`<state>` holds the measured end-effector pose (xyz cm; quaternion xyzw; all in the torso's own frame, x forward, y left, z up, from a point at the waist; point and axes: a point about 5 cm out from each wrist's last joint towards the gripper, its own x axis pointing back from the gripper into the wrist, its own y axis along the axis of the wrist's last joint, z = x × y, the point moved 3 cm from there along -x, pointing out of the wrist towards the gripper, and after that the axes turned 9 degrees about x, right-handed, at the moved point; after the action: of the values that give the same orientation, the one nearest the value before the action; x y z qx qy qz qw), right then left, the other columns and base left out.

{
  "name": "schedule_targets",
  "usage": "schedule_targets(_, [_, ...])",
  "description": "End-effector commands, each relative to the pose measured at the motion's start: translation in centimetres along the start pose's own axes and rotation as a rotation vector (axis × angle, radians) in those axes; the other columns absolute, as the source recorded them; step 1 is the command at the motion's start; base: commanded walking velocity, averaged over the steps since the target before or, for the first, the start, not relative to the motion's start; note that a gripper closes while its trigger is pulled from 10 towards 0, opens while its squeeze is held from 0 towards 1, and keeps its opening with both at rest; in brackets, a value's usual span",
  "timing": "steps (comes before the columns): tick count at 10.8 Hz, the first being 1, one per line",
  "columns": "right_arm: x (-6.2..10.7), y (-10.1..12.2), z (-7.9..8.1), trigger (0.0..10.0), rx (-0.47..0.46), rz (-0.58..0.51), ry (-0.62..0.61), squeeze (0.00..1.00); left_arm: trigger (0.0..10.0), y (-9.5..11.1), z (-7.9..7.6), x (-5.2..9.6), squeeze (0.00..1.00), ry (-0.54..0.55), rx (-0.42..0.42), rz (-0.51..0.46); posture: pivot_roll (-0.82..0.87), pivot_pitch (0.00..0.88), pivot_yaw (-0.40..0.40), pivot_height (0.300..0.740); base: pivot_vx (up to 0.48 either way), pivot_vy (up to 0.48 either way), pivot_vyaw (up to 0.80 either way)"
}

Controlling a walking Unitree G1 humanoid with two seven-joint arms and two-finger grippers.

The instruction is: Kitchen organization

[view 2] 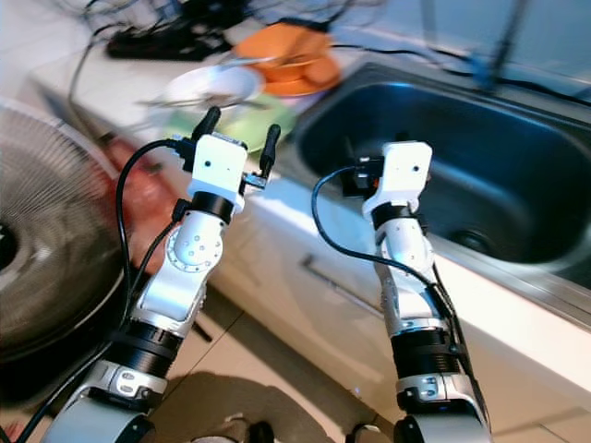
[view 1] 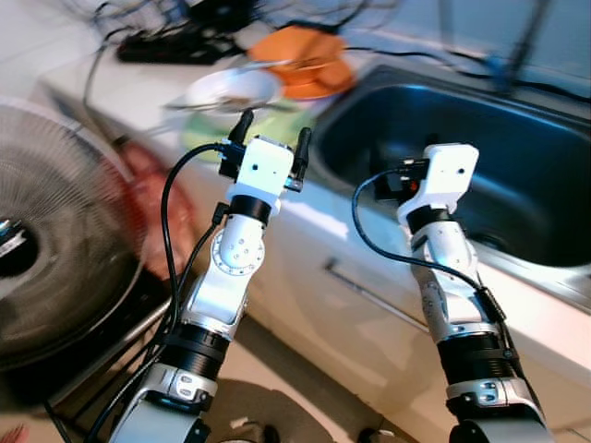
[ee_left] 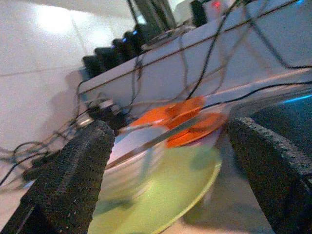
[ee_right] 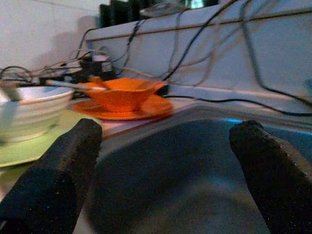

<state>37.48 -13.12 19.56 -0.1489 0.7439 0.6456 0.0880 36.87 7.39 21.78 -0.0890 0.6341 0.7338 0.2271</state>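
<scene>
White counter [view 1: 138, 88] runs along the far side, with a dark steel sink [view 1: 480, 166] set into it on the right and a tangle of black cables [ee_left: 214, 44] trailing over the back ledge. Much of it is blurred, so small details are hard to read. A black power strip [view 1: 171, 46] lies at the far left of the counter, soft-edged. On the near left stands a large round fan [view 1: 55, 268], its left side cut by the frame. Something reddish behind it is too smeared to name.

Dishes sit on the counter just left of the sink: a white bowl [ee_right: 34, 112] with a utensil handle across it rests on a green plate [ee_left: 161, 195], and farther back an orange bowl [ee_right: 122, 95] sits on an orange plate [ee_right: 146, 109].

Left claw [view 1: 271, 146] hovers at the counter's near edge facing the green plate, its fingers [ee_left: 68, 180] spread wide, holding nothing. Right claw [ee_right: 161, 170] hangs over the sink's near rim, its fingers likewise wide apart and empty, touching nothing.
</scene>
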Motion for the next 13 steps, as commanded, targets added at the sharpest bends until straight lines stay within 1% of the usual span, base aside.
schedule_targets(1, [0.06,-0.13,0.29,10.0,-0.007,0.009,0.009,0.00,10.0,-0.18,0.43,0.13,0.00,0.012,0.002,0.012,0.00,0.105,0.069,0.740,0.000,0.480,0.00])
schedule_targets(2, [0.05,-0.15,0.28,10.0,-0.007,0.010,0.009,0.00,10.0,-0.17,0.44,0.11,0.00,0.012,0.000,0.012,0.00,0.106,0.069,0.740,0.000,0.480,0.00])
schedule_targets(3, [0.03,-0.15,0.29,10.0,-0.008,0.010,0.009,0.00,10.0,-0.21,0.42,0.14,0.00,0.006,-0.016,0.012,0.00,0.106,0.069,0.740,0.000,0.000,0.00])
schedule_targets(8, [0.08,-0.26,0.27,10.0,-0.009,0.015,0.007,0.00,10.0,-0.31,0.08,0.16,0.00,-0.006,-0.016,0.012,0.00,0.105,0.069,0.740,0.000,0.000,0.00])
schedule_targets(11, [0.04,-0.48,0.09,10.0,-0.028,0.031,-0.008,0.00,10.0,-0.56,0.34,0.17,0.00,0.002,-0.018,0.030,0.00,0.106,0.069,0.740,0.000,0.000,0.00])
schedule_targets(13, [0.00,-0.62,0.08,10.0,-0.033,0.040,-0.010,0.00,10.0,-0.57,0.39,0.15,0.00,0.006,-0.016,0.032,0.00,0.106,0.069,0.740,0.000,0.000,-0.80])
